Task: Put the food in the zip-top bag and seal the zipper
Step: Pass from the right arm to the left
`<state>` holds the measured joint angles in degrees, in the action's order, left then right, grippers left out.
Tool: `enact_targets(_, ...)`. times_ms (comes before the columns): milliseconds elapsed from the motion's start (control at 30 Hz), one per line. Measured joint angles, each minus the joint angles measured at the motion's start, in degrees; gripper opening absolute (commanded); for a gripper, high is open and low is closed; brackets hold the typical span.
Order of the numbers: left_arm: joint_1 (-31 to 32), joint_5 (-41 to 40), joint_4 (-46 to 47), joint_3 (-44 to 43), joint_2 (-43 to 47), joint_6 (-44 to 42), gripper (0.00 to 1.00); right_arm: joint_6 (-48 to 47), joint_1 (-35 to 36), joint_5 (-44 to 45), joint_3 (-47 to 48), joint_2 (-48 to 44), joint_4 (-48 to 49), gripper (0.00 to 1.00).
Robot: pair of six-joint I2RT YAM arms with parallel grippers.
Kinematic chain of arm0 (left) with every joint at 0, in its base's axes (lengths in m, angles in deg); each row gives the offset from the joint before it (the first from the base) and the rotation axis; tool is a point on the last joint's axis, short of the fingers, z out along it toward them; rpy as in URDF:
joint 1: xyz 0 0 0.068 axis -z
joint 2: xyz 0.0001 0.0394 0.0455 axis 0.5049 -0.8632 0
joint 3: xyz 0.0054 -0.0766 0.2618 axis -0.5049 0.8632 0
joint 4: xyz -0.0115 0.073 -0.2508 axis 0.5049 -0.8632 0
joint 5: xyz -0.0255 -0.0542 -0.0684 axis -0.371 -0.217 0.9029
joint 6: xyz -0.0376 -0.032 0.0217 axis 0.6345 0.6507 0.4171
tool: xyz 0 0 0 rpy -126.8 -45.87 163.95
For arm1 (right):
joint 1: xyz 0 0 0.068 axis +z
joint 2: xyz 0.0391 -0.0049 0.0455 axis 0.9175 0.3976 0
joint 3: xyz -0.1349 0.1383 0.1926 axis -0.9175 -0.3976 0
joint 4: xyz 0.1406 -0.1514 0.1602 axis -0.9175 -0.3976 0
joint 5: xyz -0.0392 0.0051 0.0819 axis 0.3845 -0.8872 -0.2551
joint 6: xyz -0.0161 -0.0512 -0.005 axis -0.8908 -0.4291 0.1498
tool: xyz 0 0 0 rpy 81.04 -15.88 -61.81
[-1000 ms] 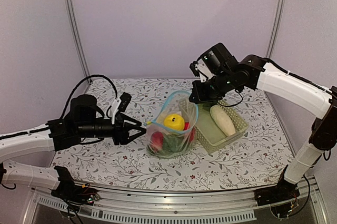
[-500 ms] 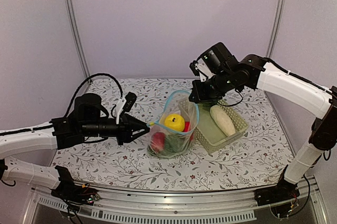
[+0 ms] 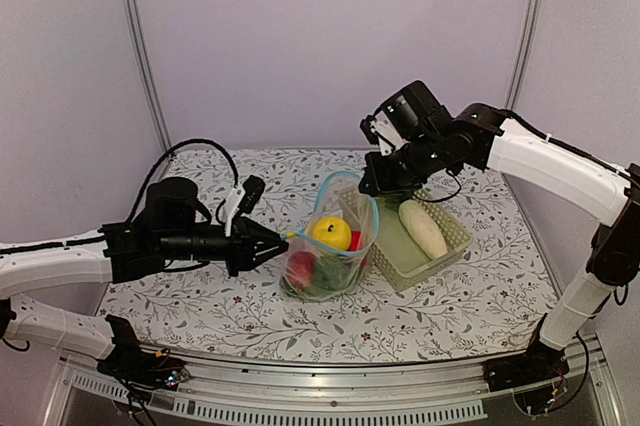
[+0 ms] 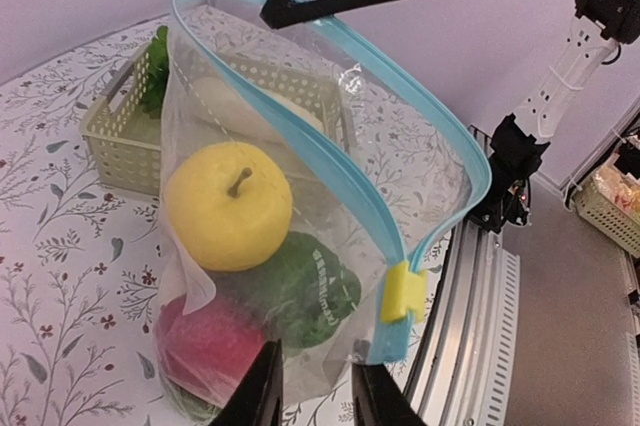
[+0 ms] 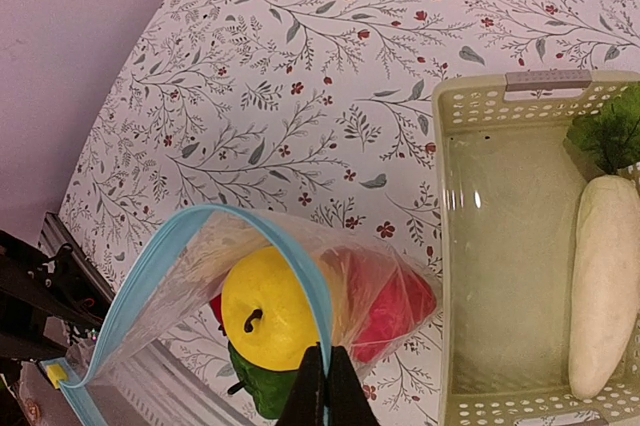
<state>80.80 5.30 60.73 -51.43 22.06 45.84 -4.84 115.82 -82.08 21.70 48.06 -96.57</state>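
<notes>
The zip-top bag [image 3: 335, 246] stands open on the table with a yellow apple [image 4: 228, 206], a red piece [image 4: 215, 341] and a green piece [image 4: 300, 291] inside. My right gripper [image 5: 322, 386] is shut on the light-blue zipper [image 4: 340, 174] and holds the rim up. My left gripper [image 4: 315, 391] is at the bag's near corner, just below the yellow slider [image 4: 403, 291]. Its jaws stand narrowly apart with bag film between them. The white radish [image 5: 605, 281] and a green leafy piece [image 5: 612, 131] lie in the basket.
The pale green lattice basket [image 5: 441, 206] sits to the right of the bag, touching it. The table's metal front rail [image 4: 480, 276] runs well in front of the bag. Purple walls enclose the table at the back and sides.
My left gripper has moved right up to the bag's slider corner, and its jaws have narrowed. The right arm and the bag's held rim have stayed put.
</notes>
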Motion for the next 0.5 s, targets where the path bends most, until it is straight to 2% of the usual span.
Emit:
enact_targets(133,0.3,0.2,0.4,-0.1,-0.5,0.2,0.0,0.0,-0.2,0.0,0.0,0.0,0.0,0.0)
enact_targets(233,0.4,0.5,0.7,-0.2,-0.7,0.6,0.0,0.0,-0.2,0.0,0.0,0.1,0.0,0.07)
enact_targets(300,0.5,0.7,0.8,-0.2,-0.6,0.9,0.0,0.1,-0.3,0.0,0.0,0.1,0.0,0.17)
enact_targets(433,0.5,0.5,0.9,-0.3,0.3,1.6,0.0,-1.0,-0.5,0.0,0.5,0.1,-0.2,0.5)
enact_targets(500,0.5,0.2,0.7,-0.5,1.1,1.7,0.0,-2.3,-0.5,0.1,1.1,-0.1,-0.2,0.62)
